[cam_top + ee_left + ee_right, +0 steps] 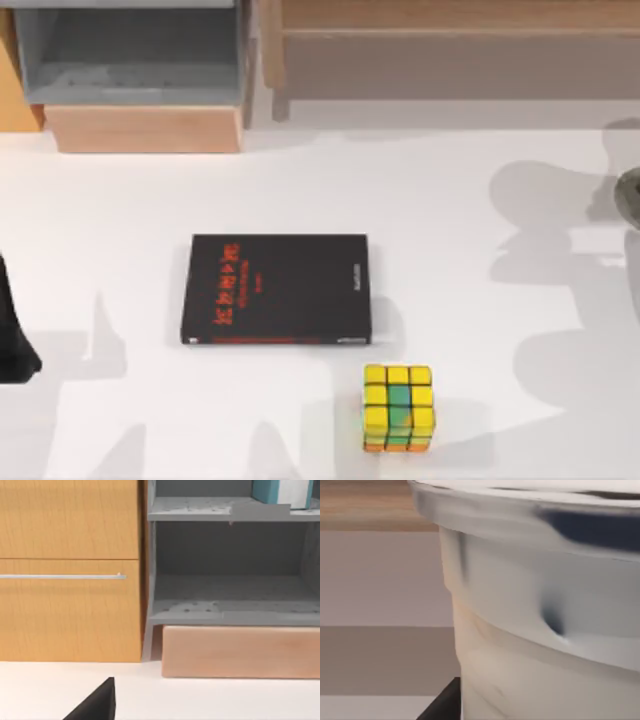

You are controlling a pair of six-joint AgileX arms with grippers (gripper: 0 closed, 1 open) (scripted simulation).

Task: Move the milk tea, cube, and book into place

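The cube (pixel 397 408), with yellow, green and orange squares, sits near the table's front edge, just right of the black book's near corner. The milk tea (pixel 545 630), a pale cup with a clear rim, looms very close in the right wrist view, with a black part of my right gripper (pixel 445 702) against its lower side. A dark round edge (pixel 630 195) shows at the table's far right. The light blue book (pixel 280 491) stands on the grey shelf's upper level. My left gripper (pixel 95 705) hovers over the table, facing the cabinet; that arm (pixel 12 330) stays at the left edge.
A black book with red lettering (pixel 275 290) lies flat mid-table. At the back left stand a grey open shelf (pixel 130 60) on a pale wooden base (pixel 145 128) and an orange wooden cabinet with a drawer handle (pixel 62 576). A wooden ledge (pixel 450 30) runs along the back right.
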